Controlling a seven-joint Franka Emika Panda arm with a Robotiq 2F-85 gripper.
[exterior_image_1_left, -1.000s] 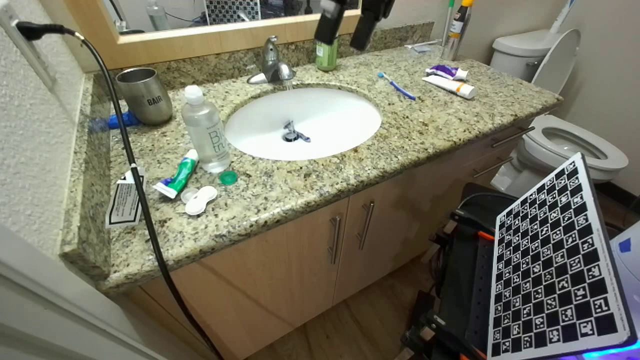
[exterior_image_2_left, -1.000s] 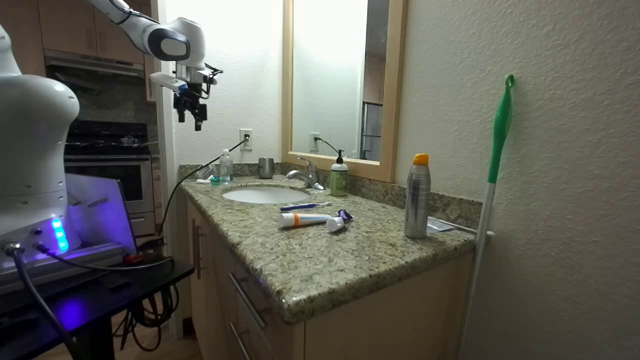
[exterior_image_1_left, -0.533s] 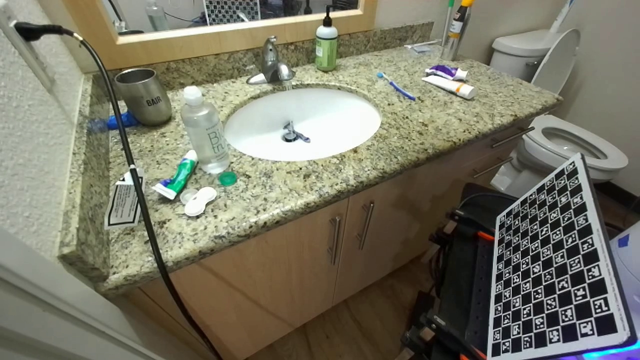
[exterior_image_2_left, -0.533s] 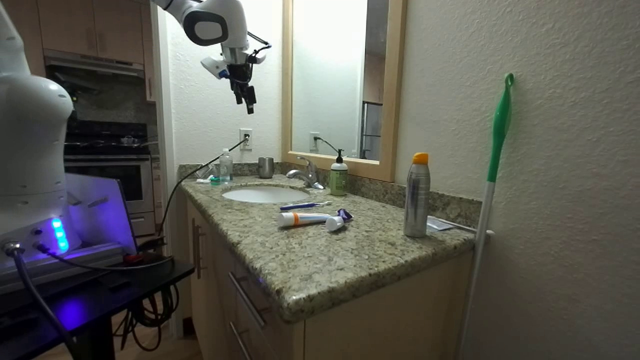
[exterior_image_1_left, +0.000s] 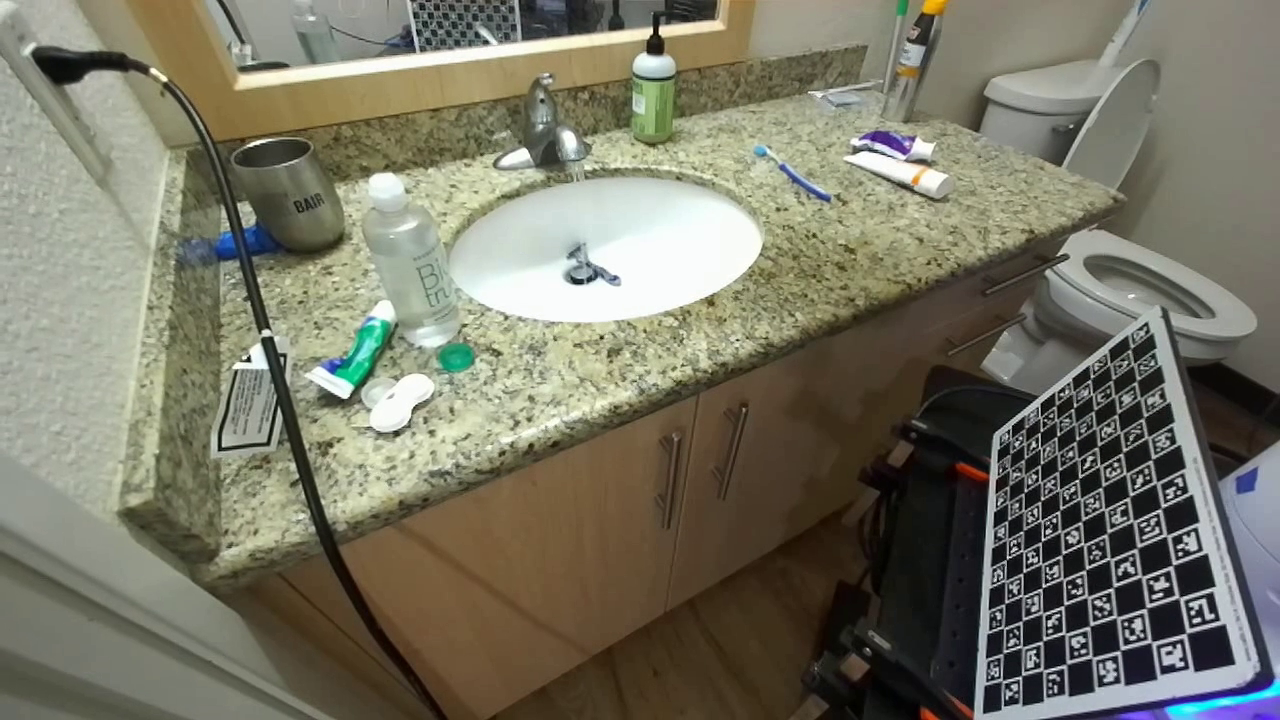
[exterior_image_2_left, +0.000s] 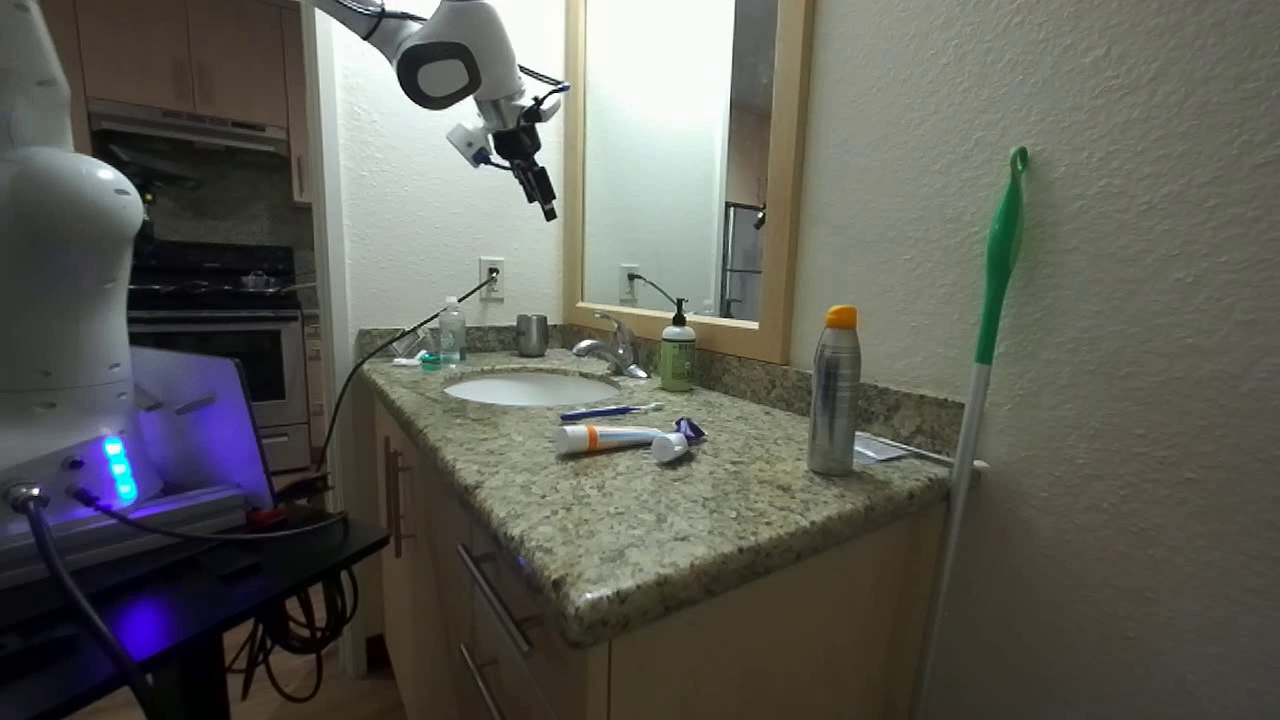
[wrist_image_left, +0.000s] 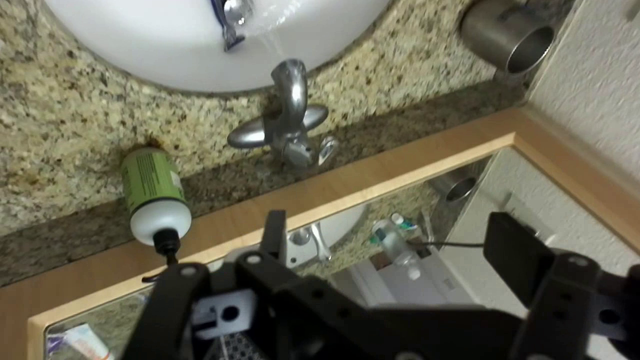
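Faucet (wrist_image_left: 290, 112) and soap bottle (wrist_image_left: 152, 182) are the things nearest the gripper (wrist_image_left: 387, 240) in the wrist view, and neither is touched. Its jaws stand wide apart, holding nothing, with the mirror (wrist_image_left: 457, 225) showing beyond them. The faucet sits behind the sink (wrist_image_left: 160, 40), its spout over the basin; a small dark item (wrist_image_left: 229, 37), too unclear to name, lies beside the drain (wrist_image_left: 237, 12).

In an exterior view, the gripper is out of frame. The faucet and the soap bottle stand upright behind the sink, while a steel cup (exterior_image_1_left: 290, 200), a clear bottle (exterior_image_1_left: 412, 270) and a green tube (exterior_image_1_left: 365, 348) occupy the wall end of the counter (exterior_image_1_left: 620, 360). A faint streak under the spout may be water; I cannot tell.

In an exterior view, the arm (exterior_image_2_left: 440, 70) reaches over the counter, and the gripper hangs tilted, well above it. A toothbrush (exterior_image_2_left: 600, 412) and a spray can (exterior_image_2_left: 836, 400) rest well apart from it.

Judging progress from how things lie, the reach over the sink is made, but contact and grasp are not. Whether anything on the counter already sits in its final place, these views do not show.
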